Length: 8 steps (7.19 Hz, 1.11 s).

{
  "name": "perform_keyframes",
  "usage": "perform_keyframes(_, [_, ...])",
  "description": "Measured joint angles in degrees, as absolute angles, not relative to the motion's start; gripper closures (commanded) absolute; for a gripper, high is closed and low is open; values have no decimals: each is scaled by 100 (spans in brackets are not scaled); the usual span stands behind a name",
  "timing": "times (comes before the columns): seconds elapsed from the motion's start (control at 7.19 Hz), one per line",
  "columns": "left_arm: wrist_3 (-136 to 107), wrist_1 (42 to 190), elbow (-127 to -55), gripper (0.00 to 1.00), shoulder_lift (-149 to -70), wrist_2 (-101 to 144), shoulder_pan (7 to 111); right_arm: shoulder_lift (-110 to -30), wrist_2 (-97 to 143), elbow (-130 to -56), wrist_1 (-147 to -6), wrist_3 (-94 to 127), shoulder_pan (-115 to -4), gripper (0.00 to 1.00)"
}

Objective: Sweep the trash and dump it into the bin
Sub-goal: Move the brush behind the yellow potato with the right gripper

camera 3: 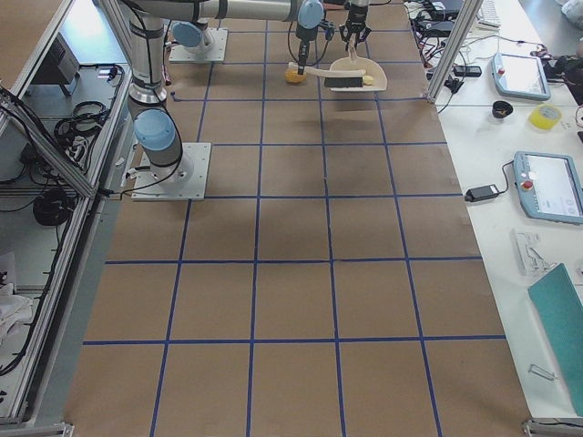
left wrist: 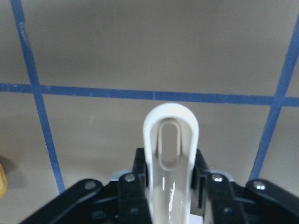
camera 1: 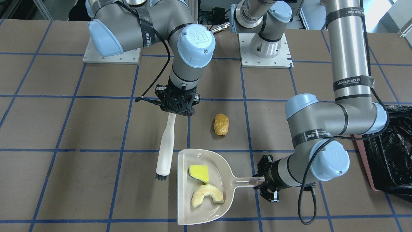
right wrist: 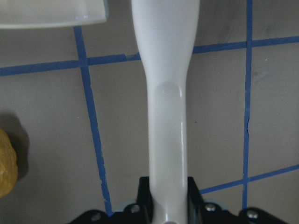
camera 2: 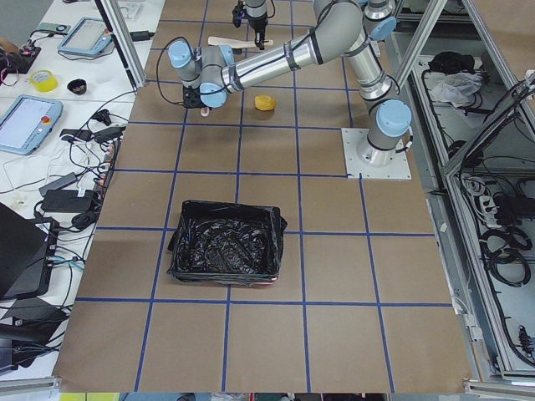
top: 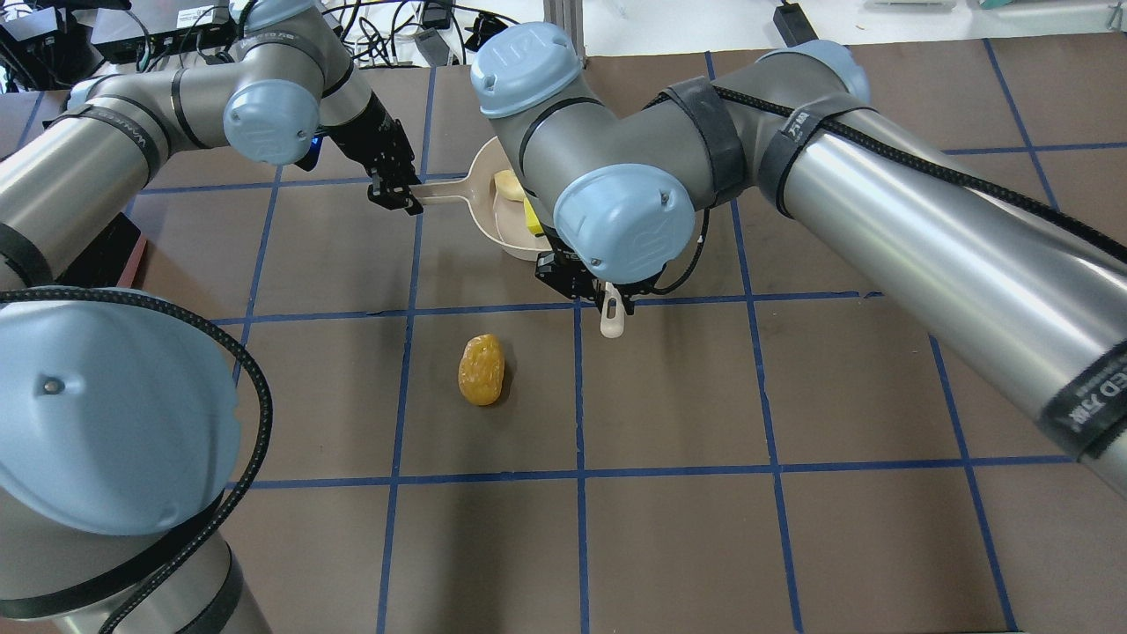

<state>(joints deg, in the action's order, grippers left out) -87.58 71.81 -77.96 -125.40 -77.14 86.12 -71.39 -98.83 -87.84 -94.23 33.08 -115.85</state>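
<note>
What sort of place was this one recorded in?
Most likely a robotics lab work cell. The left arm and right arm are bolted to metal base plates on a table gridded with blue tape, and teach pendants lie on a side bench.

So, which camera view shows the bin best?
Exterior left: the whole bin, bag-lined and open, lies unobstructed. Front-facing cuts it off at the frame edge; overhead shows only a corner; the others miss it.

Golden lump (camera 1: 221, 124) lies on table (camera 1: 96, 129); wedge (camera 1: 199, 173) and crescent (camera 1: 207, 196) sit in dustpan (camera 1: 185, 207); black-lined bin (camera 2: 226, 253) stands apart.
</note>
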Motion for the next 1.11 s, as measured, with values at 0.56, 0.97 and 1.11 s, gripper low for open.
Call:
perform_keyframes(0.56, [-8346,7524,-7789,100,-12113,-7779,7885,-7571,-9423,-9204,-9138,3564,-11932,100])
perform_keyframes(0.97, [-7677,7550,-8168,100,-11625,-8244,7539,-7732,-9127,-9969,-9531,3907,-12124,100])
perform_keyframes(1.11, [-7409,7515,-8450,100,-11431,-8279,7411,-7736,-9046,-10220,-9763,3942,-12139,99])
